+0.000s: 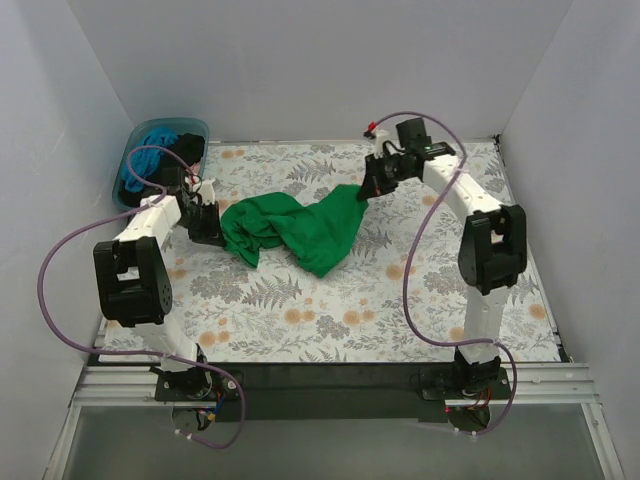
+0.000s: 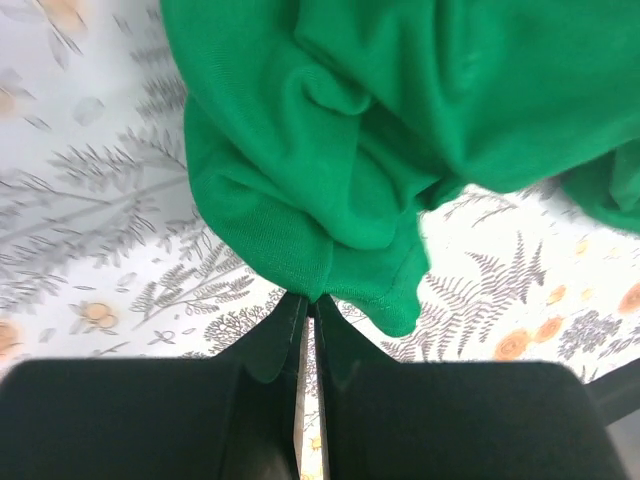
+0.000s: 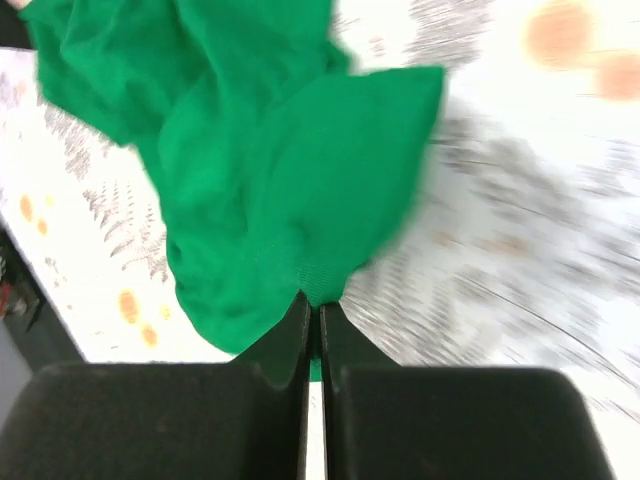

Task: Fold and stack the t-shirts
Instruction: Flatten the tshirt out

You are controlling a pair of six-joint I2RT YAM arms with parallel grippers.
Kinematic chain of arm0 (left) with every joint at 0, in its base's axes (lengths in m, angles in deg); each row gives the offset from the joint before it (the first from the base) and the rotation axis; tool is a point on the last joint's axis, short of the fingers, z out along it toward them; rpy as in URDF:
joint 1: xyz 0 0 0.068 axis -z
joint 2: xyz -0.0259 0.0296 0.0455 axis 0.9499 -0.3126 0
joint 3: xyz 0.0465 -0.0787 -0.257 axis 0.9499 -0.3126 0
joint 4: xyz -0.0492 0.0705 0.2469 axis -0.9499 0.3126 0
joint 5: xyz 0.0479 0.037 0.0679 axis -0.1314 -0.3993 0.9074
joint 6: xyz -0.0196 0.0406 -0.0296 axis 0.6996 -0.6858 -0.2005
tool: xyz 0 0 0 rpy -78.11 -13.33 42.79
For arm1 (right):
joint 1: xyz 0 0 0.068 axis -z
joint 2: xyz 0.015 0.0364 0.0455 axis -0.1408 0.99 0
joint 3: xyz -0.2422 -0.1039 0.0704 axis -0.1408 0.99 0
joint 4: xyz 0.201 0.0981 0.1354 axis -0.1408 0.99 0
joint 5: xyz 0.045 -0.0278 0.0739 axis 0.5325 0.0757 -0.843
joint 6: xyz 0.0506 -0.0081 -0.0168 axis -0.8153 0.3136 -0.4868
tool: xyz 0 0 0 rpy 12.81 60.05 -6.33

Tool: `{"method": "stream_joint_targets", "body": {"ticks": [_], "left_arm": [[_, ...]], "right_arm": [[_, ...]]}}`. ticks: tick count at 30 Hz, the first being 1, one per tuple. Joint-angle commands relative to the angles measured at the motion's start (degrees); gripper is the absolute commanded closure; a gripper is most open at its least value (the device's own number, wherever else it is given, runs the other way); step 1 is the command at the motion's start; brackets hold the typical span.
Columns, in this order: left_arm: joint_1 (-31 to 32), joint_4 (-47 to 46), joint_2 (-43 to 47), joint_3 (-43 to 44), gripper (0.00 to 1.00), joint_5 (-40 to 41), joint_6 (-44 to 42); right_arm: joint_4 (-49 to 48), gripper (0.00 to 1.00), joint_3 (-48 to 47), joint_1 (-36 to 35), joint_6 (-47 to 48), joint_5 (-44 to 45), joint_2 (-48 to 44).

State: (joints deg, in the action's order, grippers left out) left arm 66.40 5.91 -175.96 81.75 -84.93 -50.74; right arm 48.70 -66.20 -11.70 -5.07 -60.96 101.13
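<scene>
Left pincer point(image 2: 308, 300): closed on a thin edge of the green shirt point(image 2: 350, 150), at the shirt's end nearest the tub point(image 1: 170, 122).
Right pincer point(image 3: 310, 305): closed on a small pinch of the same shirt, at the end farthest from the tub.
Green shirt: bunched and twisted between the two pincers, near the tub but apart from it. I cannot tell whether its sagging middle touches the cloth.
Worktop point(image 1: 300, 320): covered in a floral cloth, which runs under the shirt and out from the tub to every edge.
Tub: in the far left corner, holding a teal shirt point(image 1: 140, 165) and a black shirt point(image 1: 185, 148) in a loose heap.
Step, as I judge it: stretching the green shirt out flat before the first fold.
Risk: both holds look shallow, so a firm pull apart could slip the fabric from one pincer. The twist may also mean the two pinches are not matching corners, so the shirt would spread crooked and fold askew.
</scene>
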Motion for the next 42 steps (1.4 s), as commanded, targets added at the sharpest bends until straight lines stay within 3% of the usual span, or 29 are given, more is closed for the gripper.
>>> {"method": "stream_joint_targets", "body": {"ticks": [1,9,13,17,29,38,42], "left_arm": [[-0.1,1.9,3.7,5.3,1.0,-1.0,-0.1],[-0.1,1.3,6.9,13.9,1.0,6.7,-4.2],[-0.4,0.7,9.1,14.7,1.0,6.6,-7.2],[-0.8,-0.8,13.2,12.4,1.0,7.0,-9.1],[-4.0,-7.1,27.4,0.0,1.0,2.4,-13.1],[-4.0,-9.0,12.2,26.3,1.0,-1.2,-3.1],[-4.0,-7.9,13.3,28.9,1.0,-4.7,-5.9]], "right_arm": [[6.2,0.99,-1.8,4.5,6.5,1.9,-6.5],[10.7,0.99,-6.8,12.5,13.8,10.0,-12.3],[11.9,0.99,-9.3,17.5,16.1,11.2,-14.4],[12.3,0.99,-7.6,19.3,19.0,12.1,-17.9],[12.6,0.99,-3.9,33.2,24.6,10.9,-28.9],[12.9,0.99,-23.5,33.3,20.3,11.4,-22.4],[12.9,0.99,-20.6,33.3,22.4,11.4,-26.1]]}}
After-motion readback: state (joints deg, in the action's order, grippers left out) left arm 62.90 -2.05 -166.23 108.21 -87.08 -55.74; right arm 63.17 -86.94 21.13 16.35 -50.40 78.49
